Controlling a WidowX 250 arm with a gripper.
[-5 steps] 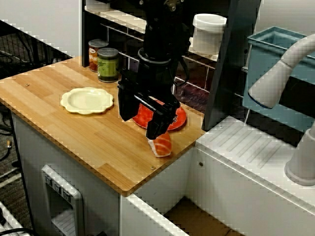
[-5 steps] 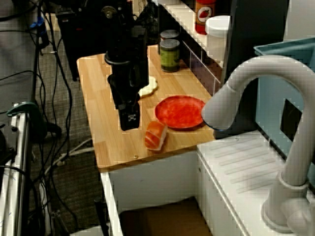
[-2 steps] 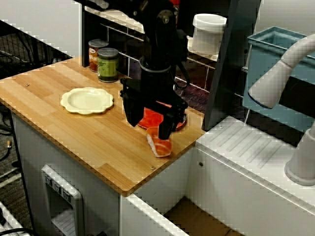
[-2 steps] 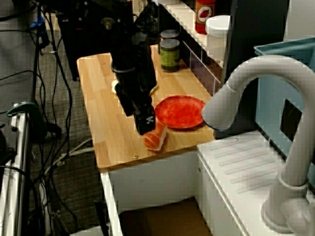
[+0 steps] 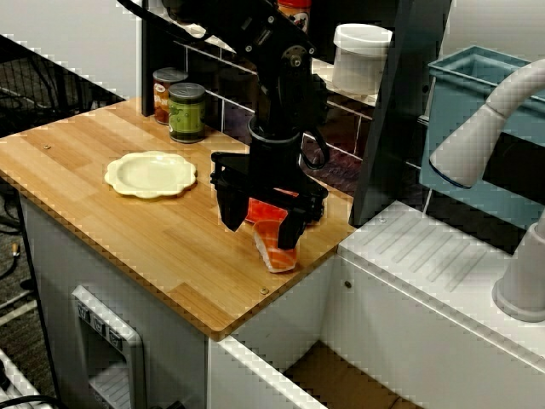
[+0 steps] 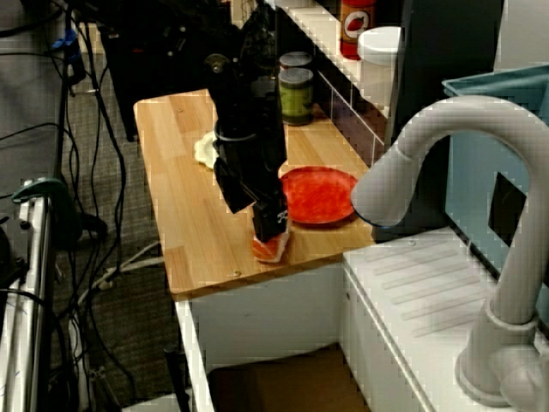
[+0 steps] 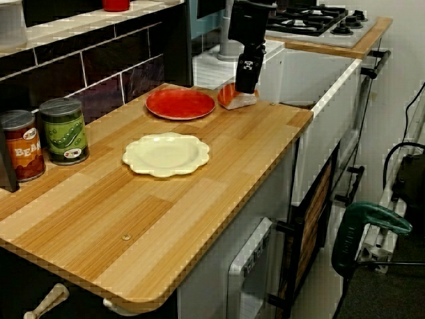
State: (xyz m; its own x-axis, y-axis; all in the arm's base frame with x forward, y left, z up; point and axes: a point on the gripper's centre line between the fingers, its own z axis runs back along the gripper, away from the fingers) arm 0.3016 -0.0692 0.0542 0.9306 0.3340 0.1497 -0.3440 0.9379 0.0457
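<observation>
A piece of salmon sushi (image 5: 275, 247) lies on the wooden counter (image 5: 128, 230) near its right front corner, just in front of a red plate (image 6: 316, 194). My black gripper (image 5: 260, 223) hangs low over the sushi, open, its two fingers spread wide. One finger (image 5: 289, 232) is right above the sushi and the other (image 5: 230, 213) is to its left. In the sink-side view the gripper (image 6: 262, 219) covers the top of the sushi (image 6: 269, 248). The view along the counter shows the gripper (image 7: 246, 83) just above the sushi (image 7: 236, 98). Whether they touch cannot be made out.
A cream scalloped plate (image 5: 151, 173) sits left of the arm. Two cans (image 5: 186, 112) stand at the back by the tiled wall. A white container (image 5: 362, 58) is on the shelf. The counter's edge (image 5: 281, 290), a white drainboard (image 5: 443, 264) and a grey faucet (image 5: 485, 128) are to the right.
The gripper has moved right and down, from beside the sushi to over it, and has turned so one finger is over it and the other to its left. The sushi and plates have not moved.
</observation>
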